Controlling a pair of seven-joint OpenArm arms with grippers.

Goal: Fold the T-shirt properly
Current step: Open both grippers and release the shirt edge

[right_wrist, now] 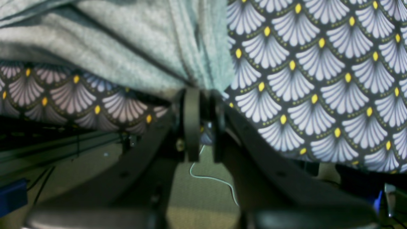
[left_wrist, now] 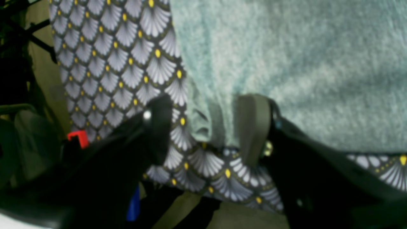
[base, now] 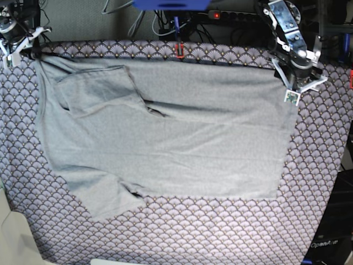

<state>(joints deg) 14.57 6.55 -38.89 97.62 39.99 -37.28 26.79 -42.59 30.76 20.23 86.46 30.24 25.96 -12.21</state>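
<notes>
The light grey T-shirt [base: 165, 138] lies spread flat on the purple fan-patterned tablecloth [base: 220, 232], one sleeve folded in at the upper left. My left gripper [base: 295, 88] is over the shirt's far right corner. In the left wrist view this gripper [left_wrist: 206, 105] is open, and the T-shirt's [left_wrist: 286, 63] corner lies loose between its fingers [left_wrist: 254, 124]. My right gripper [base: 25, 49] is at the far left corner. In the right wrist view this gripper [right_wrist: 203, 93] has its jaws nearly together, pinching bunched T-shirt [right_wrist: 127, 47] fabric at the tips.
A red clip [base: 178, 51] sits on the table's back edge. A power strip [base: 237, 14] and cables lie behind the table. The tablecloth's [right_wrist: 318, 95] edge drops off just below both grippers. A thin white cable lies under the right gripper.
</notes>
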